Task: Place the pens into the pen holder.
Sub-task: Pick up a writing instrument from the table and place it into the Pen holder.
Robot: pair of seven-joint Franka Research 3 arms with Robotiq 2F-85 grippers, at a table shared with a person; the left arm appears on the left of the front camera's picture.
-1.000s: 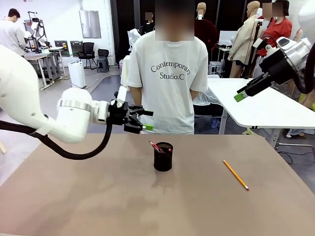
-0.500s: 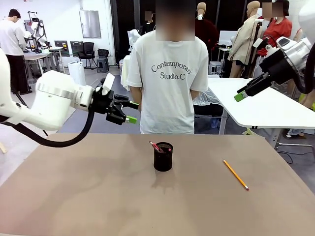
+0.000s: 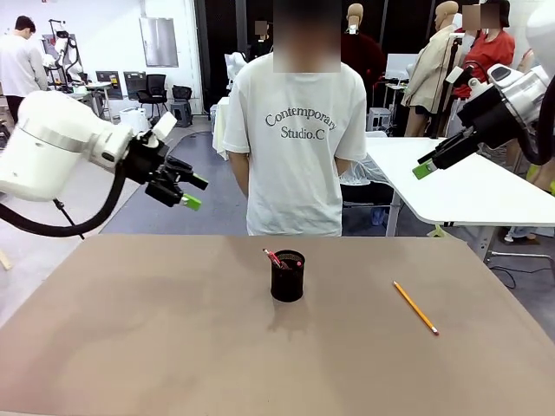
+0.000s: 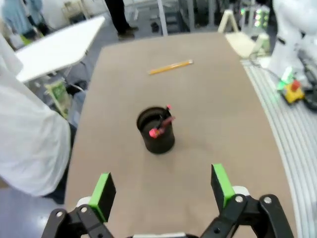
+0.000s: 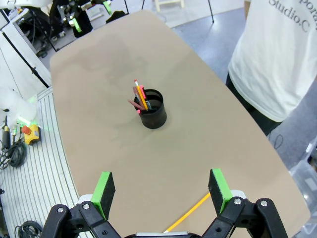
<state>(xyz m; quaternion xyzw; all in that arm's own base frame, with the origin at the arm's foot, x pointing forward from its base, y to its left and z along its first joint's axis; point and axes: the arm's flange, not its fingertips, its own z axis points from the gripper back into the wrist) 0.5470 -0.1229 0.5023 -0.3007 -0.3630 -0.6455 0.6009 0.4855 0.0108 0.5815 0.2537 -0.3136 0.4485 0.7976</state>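
Jaws of both grippers stand spread, with nothing between the green pads. You see the left gripper (image 3: 199, 193) raised in the air over the far left edge of the table, and the right gripper (image 3: 422, 166) high at the right, beyond the table's far right corner.

Brown table (image 3: 156, 347): it fills the foreground. Person in a white T-shirt (image 3: 299, 147): stands at the far edge, directly behind the cup. Pen holder (image 3: 288, 282): a black mesh cup, upright near the middle of the table and well apart from both grippers. Pens (image 3: 276, 258): they lean inside the holder with pink-red ends above the rim; in your right wrist view a yellow-orange stick shows among them. Pencil (image 3: 414, 307): yellow, lying flat on the table to the right of the holder and well apart from it.
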